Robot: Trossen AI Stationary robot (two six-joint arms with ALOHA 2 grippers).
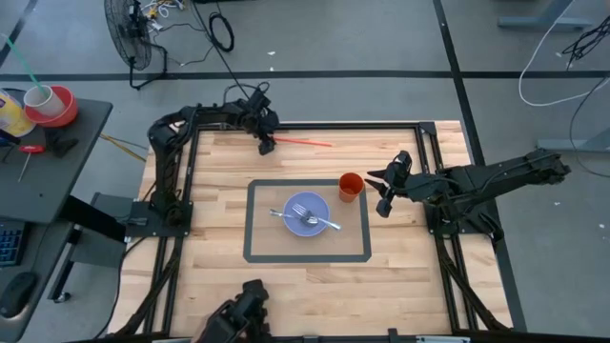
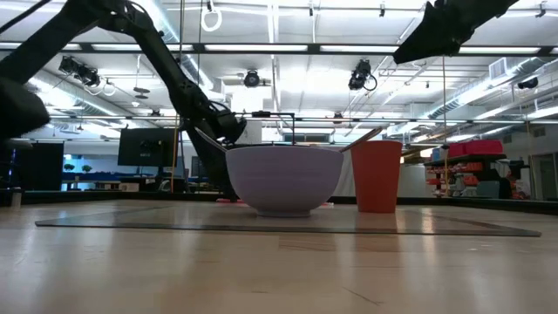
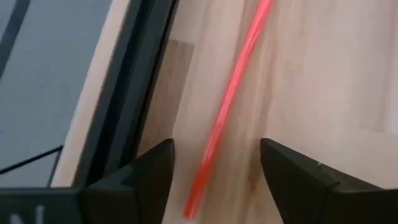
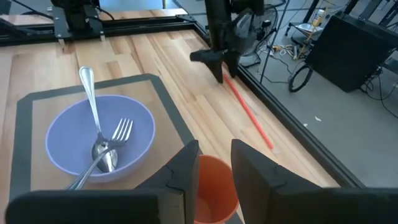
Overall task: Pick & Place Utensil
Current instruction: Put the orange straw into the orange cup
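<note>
A thin red straw [image 1: 307, 142] lies flat on the wood near the table's far edge. My left gripper [image 1: 266, 145] is low over the straw's left end, open, with one finger on each side of the straw [image 3: 239, 68]; I see no touch. A pale blue bowl [image 1: 307, 211] stands on a grey-bordered mat and holds a fork [image 4: 119, 135] and a spoon [image 4: 93, 106]. An orange cup [image 1: 351, 187] stands just right of the bowl. My right gripper [image 1: 381, 191] hovers open, raised, right of the cup [image 4: 211, 193].
The dark frame rail [image 3: 134, 93] runs along the far edge right beside the straw. The mat [image 1: 255, 224] fills the table's middle. Bare wood lies left of it and toward the near edge. A fan and cables are on the floor beyond the table.
</note>
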